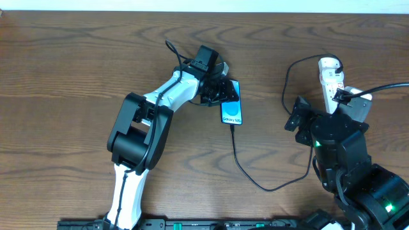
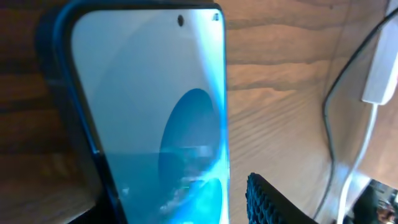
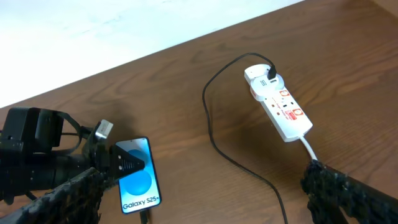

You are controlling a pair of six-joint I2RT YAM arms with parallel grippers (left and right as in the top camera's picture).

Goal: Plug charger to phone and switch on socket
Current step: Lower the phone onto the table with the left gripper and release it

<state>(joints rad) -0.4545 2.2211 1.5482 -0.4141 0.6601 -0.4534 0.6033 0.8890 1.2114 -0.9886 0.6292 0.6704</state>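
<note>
The slim phone (image 1: 231, 105), probably light and slippery, lies well left of the socket (image 1: 330, 80), best taken by its long edges; left gripper (image 1: 220, 96) open around it, right gripper (image 3: 205, 196) open, empty

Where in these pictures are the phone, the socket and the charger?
phone (image 1: 232, 110): overhead view, on its blue screen.
socket (image 3: 283, 107): right wrist view, on its white top face.
charger (image 1: 234, 148): overhead view, on the cable below the phone.
</note>
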